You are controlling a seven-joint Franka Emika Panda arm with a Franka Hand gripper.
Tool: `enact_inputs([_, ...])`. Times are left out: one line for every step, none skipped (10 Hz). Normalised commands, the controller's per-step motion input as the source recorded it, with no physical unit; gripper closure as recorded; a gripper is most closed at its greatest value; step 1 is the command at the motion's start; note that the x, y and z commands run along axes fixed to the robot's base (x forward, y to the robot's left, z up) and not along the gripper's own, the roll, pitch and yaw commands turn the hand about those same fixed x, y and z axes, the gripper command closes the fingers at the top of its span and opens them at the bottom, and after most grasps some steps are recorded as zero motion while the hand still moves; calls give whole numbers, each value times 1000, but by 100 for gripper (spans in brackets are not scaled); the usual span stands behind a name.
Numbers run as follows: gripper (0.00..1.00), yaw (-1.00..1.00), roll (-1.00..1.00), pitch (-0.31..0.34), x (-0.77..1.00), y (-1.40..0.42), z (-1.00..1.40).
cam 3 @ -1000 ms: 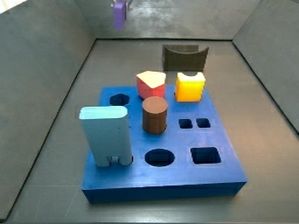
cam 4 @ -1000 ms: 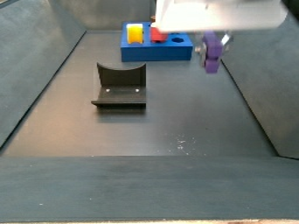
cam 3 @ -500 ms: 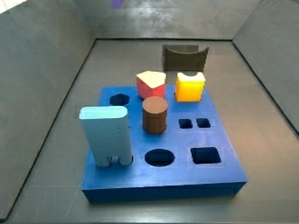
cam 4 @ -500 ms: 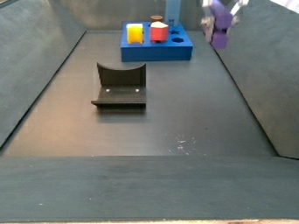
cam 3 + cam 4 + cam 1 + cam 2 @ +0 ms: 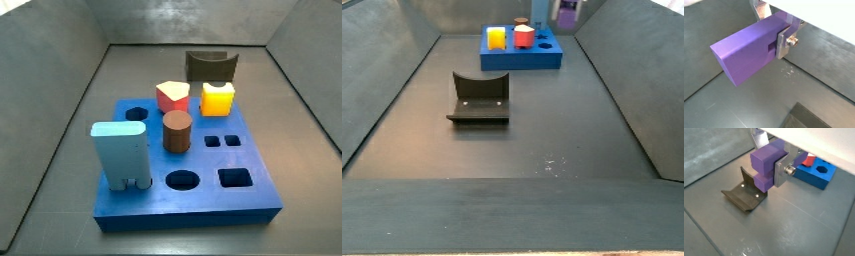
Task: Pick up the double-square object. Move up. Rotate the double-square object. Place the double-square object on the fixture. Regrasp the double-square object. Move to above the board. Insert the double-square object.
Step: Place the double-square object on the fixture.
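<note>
Between the gripper's silver plates sits the double-square object, a purple block clenched flat-sided, carried high off the floor and barely showing at the top edge of a side view. Below the gripper and to one side stands the fixture, dark and empty; beyond the gripper lies the blue board, with a yellow cube and other pegs in it. By the look of it the lift is done and the rotation is in hand; next the block must be turned and lowered onto the fixture's notch without slipping in the grasp.
</note>
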Motion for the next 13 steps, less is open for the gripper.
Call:
enact_inputs([100, -50, -173, 53, 380, 14, 41])
enact_inputs([100, -44, -169, 73, 266, 20, 21])
enact_inputs([100, -43, -166, 84, 173, 19, 18])
enact_inputs([100, 252, -1000, 163, 1000, -111, -298])
enact_inputs([100, 238, -1000, 167, 1000, -101, -298])
enact_inputs([100, 210, -1000, 178, 1000, -70, -251])
enact_inputs([100, 180, -1000, 198, 1000, -53, -203])
enact_inputs([100, 135, -1000, 226, 1000, -29, -163])
enact_inputs([100, 96, -1000, 237, 1000, -13, -146])
enact_inputs([100, 66, -1000, 244, 1000, -3, -132])
enact_inputs([100, -1, -908, 240, 1000, 15, -102])
enact_inputs([100, -43, -757, 216, 1000, 28, -88])
enact_inputs([100, -88, -557, 175, 1000, 43, -66])
